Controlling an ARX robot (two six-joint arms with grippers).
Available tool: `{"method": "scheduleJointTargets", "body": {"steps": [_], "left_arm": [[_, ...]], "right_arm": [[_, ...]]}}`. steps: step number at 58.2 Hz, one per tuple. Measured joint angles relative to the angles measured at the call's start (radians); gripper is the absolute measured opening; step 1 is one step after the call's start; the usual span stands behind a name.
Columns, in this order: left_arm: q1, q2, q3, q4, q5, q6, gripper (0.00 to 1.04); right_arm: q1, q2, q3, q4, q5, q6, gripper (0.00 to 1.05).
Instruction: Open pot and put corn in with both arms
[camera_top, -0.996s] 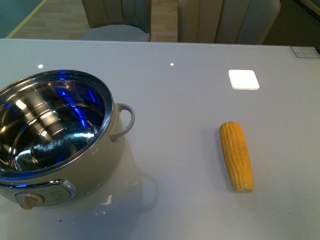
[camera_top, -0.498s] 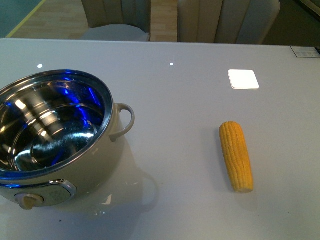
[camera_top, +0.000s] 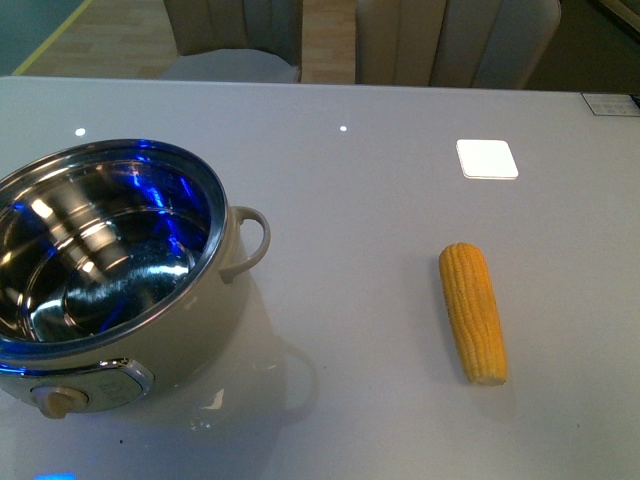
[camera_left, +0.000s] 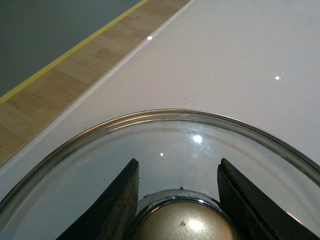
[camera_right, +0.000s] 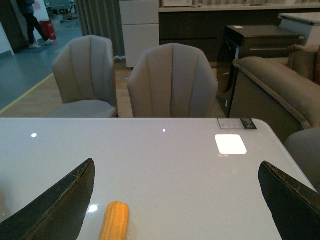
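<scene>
The cream-white pot (camera_top: 150, 340) stands open at the front left of the table, its shiny steel inside bare, a loop handle (camera_top: 250, 245) on its right and a beige knob (camera_top: 55, 400) in front. The yellow corn (camera_top: 473, 312) lies on the table to the right, and shows in the right wrist view (camera_right: 114, 221). Neither arm shows in the front view. In the left wrist view my left gripper (camera_left: 181, 200) is shut on the round knob (camera_left: 185, 226) of the glass pot lid (camera_left: 170, 145). My right gripper (camera_right: 175, 200) is open and empty above the table, short of the corn.
A white square patch (camera_top: 487, 158) lies on the grey table (camera_top: 360, 200) behind the corn. Upholstered chairs (camera_right: 172, 80) stand past the far edge. A wooden floor with a yellow line (camera_left: 65, 55) lies beyond the table's far edge, at the left.
Nothing has moved in the front view. A small blue glow has appeared at the bottom left edge of the picture.
</scene>
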Motion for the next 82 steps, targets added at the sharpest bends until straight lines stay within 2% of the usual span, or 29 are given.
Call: {"method": "scheduleJointTargets", "body": {"steps": [34,46,56,69,82], "left_arm": [[-0.008,0.066,0.044,0.023,0.002,0.014,0.41],[-0.011,0.011,0.006,-0.008,0.005,-0.023,0.71],[-0.029,-0.140,-0.020,-0.045,0.000,-0.076,1.00],[-0.055,-0.417,-0.134,-0.143,0.040,-0.167,0.98],[-0.053,-0.765,-0.290,-0.261,0.146,-0.234,0.98]], "right_arm": [[0.000,0.000,0.000,0.000,0.000,0.000,0.96],[0.000,0.000,0.000,0.000,0.000,0.000,0.96],[0.000,0.000,0.000,0.000,0.000,0.000,0.96],[0.000,0.000,0.000,0.000,0.000,0.000,0.96],[0.000,0.000,0.000,0.000,0.000,0.000,0.96]]}}
